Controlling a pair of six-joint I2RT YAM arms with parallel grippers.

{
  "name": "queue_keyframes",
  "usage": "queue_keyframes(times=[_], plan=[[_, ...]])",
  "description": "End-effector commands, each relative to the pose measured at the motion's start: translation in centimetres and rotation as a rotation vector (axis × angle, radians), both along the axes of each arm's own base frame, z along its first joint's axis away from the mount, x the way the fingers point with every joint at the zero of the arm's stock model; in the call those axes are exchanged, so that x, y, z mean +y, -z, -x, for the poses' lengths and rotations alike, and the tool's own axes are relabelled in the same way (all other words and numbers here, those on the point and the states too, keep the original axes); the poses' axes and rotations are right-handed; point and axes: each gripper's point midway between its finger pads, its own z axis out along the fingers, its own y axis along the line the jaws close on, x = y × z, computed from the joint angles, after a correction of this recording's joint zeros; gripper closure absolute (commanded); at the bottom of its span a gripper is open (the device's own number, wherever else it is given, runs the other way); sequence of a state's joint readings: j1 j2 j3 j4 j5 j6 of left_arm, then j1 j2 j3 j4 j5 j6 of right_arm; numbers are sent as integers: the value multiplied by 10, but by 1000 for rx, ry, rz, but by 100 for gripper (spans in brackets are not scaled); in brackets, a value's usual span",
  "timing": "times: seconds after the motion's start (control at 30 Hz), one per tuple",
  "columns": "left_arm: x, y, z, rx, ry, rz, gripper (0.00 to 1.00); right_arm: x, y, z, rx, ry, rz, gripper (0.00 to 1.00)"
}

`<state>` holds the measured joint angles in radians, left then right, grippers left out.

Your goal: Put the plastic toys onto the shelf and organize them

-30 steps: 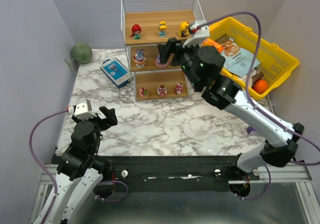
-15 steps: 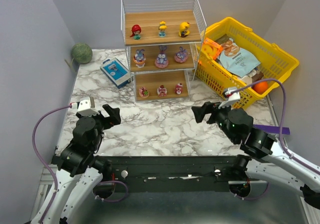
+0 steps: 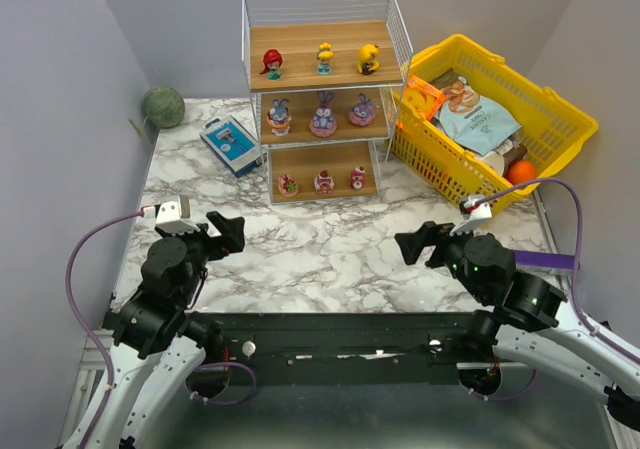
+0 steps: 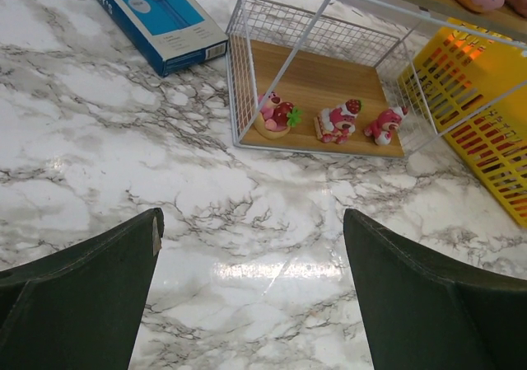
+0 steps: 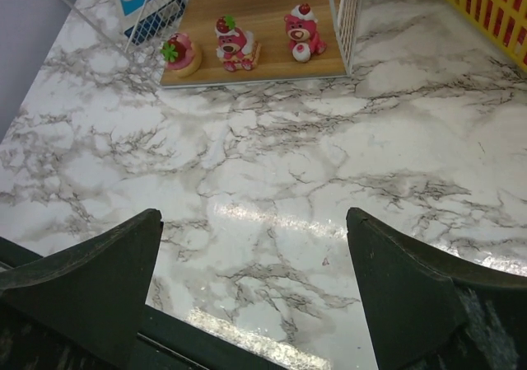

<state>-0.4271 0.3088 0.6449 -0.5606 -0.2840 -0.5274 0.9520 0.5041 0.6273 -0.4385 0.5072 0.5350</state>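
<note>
All 9 plastic toys (image 3: pixel 323 115) stand on the shelf (image 3: pixel 300 47), 3 per tier: red-haired one (image 3: pixel 271 63) and 2 yellow ones (image 3: pixel 368 58) on top, bunny-eared ones (image 3: pixel 279 115) in the middle, cake-like ones (image 3: pixel 324 180) lowest. Just right of it, a yellow basket (image 3: pixel 562 105) holds snack packets (image 3: pixel 478 119) and an orange ball (image 3: pixel 520 172). On the marble worktop (image 3: pixel 330 254) lies a blue-white box (image 3: pixel 231 144). My left end effector (image 3: pixel 222 232) and right end effector (image 3: pixel 420 245) hang wide, empty.
</note>
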Motion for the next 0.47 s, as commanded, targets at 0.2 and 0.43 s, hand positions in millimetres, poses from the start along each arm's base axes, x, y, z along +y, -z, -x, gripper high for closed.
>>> queue_keyframes(times=[0.2,0.43], plan=[[-7,-9,0,-29,44,3,1,-14,4,12,23,16,-37,0],[-3,-11,-1,-21,16,7,1,-22,2,11,8,41,-44,0]])
